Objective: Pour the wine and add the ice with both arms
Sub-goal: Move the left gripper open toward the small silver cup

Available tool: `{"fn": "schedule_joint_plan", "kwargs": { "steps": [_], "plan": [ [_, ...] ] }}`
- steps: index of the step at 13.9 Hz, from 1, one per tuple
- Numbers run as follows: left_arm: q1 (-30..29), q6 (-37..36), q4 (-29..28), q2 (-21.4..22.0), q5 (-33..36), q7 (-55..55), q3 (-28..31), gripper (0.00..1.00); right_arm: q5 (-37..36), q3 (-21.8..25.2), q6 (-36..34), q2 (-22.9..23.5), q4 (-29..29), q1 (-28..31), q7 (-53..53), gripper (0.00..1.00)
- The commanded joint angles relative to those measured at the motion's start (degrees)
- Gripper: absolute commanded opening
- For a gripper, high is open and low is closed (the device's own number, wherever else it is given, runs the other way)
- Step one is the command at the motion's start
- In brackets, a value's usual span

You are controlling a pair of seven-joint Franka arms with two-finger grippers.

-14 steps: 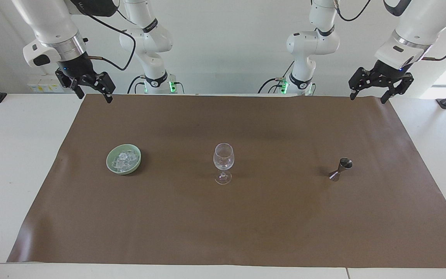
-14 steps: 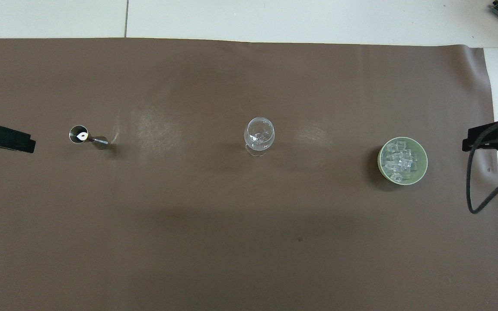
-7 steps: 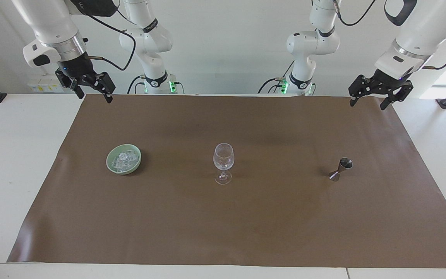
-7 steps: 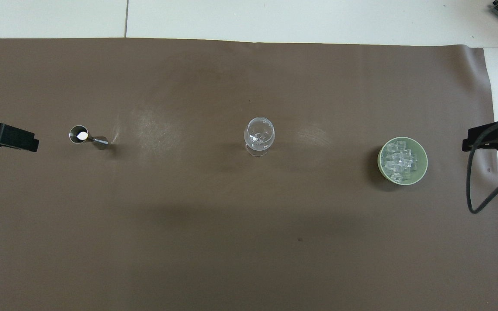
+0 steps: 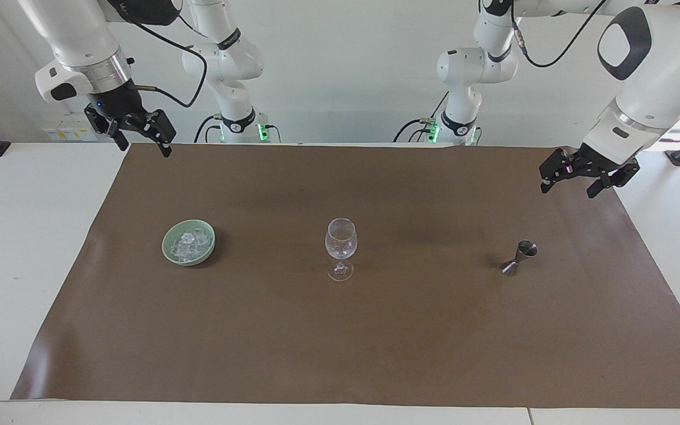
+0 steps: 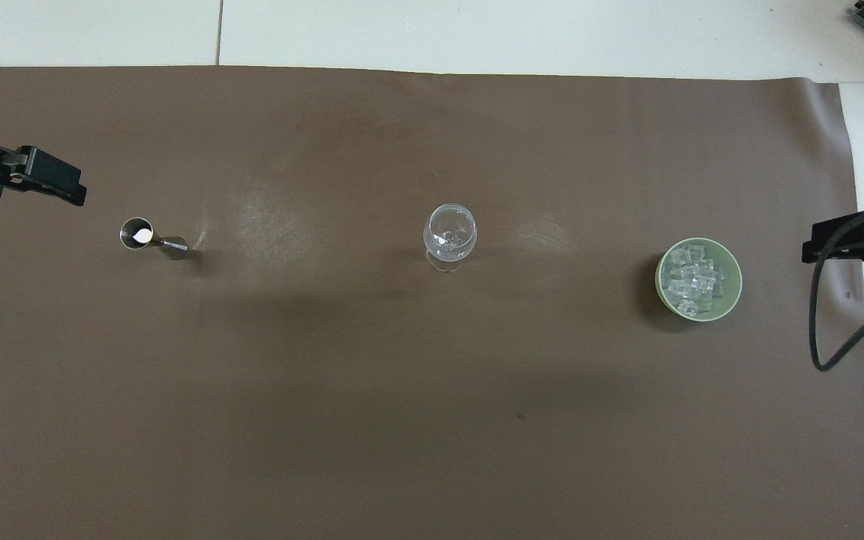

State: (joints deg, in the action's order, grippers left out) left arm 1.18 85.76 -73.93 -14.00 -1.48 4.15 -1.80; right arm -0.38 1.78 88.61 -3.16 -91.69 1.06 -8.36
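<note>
Glass [image 5: 340,242] mid-mat, jigger [image 5: 520,256] at its 3 o'clock, ice [image 5: 189,243] at 9: one per arm. Left gripper [image 5: 587,175] spread, above mat at jigger's 1 o'clock, likely approaching. Right gripper [image 5: 133,131] spread, waiting over mat edge.

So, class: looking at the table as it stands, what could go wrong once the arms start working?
1. The jigger is small and narrow-waisted; the open left gripper above the mat near it could knock it over.
2. The wine glass stands tall on a thin stem, so a nudge might topple it.
3. Ice cubes heaped in the bowl could slip out.
</note>
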Motion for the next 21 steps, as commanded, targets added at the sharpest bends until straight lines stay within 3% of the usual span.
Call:
{"fn": "schedule_joint_plan", "kwargs": {
  "steps": [1, 12, 16, 21],
  "plan": [
    [-0.04, -0.77, 3.88, -3.14, -1.41, -3.97, 0.48, 1.00, -0.41, -0.11, -0.10, -1.24, -1.38, 0.00, 1.60, 1.00],
    [-0.21, -0.77, 3.70, -7.18, -8.88, -23.72, 4.26, 1.00, -0.41, -0.11, -0.10, -1.24, -1.38, 0.00, 1.60, 1.00],
    [-2.66, -0.16, 1.17, -7.10, -18.00, -35.58, 5.14, 1.00, -0.41, -0.11, -0.10, -1.24, -1.38, 0.00, 1.60, 1.00],
    [-4.87, -0.68, 0.19, -7.88, -23.29, -44.92, 5.66, 1.00, -0.41, -0.11, -0.10, -1.24, -1.38, 0.00, 1.60, 1.00]
  ]
}}
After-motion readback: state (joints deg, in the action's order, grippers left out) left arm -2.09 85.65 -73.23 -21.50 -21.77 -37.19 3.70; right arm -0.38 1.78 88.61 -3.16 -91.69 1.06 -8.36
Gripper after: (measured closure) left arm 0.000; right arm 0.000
